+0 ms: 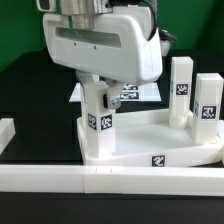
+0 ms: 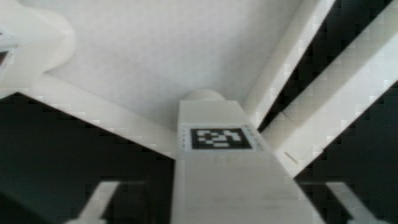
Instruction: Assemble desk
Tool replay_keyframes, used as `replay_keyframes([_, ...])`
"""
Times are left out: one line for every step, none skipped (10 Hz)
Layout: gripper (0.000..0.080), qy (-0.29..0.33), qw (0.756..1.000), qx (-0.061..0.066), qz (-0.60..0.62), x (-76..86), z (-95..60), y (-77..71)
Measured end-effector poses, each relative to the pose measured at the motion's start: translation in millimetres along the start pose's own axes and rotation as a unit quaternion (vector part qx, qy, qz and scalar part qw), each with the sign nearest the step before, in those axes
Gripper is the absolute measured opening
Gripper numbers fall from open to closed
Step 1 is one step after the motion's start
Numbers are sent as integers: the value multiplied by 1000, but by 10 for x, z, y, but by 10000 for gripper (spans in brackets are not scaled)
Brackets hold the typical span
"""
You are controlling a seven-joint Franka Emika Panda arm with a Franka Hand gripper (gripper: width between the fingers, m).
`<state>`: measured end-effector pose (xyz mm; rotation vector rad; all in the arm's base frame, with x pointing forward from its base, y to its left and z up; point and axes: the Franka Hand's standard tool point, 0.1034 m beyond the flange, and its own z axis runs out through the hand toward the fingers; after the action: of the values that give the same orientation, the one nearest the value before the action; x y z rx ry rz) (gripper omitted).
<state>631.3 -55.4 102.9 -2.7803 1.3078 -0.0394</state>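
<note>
A Panda arm's gripper (image 1: 100, 98) straddles a tagged white desk leg (image 1: 99, 128) standing upright on the desk panel (image 1: 150, 135), fingers (image 2: 98, 203) apart beside it, near the border rail (image 1: 110, 181)

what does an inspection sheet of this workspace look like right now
surface: black table
job's things: desk panel lies flat; one leg upright at its near corner, two legs upright at the exterior view's right
clutter: white rails along the edges; marker board behind
grippers: gripper over the near leg, fingers clear of its sides
cables: dark cable near the wrist
surroundings: green backdrop behind the table
</note>
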Motion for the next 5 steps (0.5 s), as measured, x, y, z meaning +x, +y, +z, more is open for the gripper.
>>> replay_keyframes([498, 0, 1000, -4, -20, -6, -8, -8])
replay_keyframes([498, 1, 998, -4, -59, -7, -9, -13])
replay_keyframes([621, 1, 993, -4, -118, -2, -11, -13])
replay_keyframes([621, 2, 984, -4, -177, 7, -10, -6])
replay_keyframes([644, 1, 976, -4, -219, 12, -6, 1])
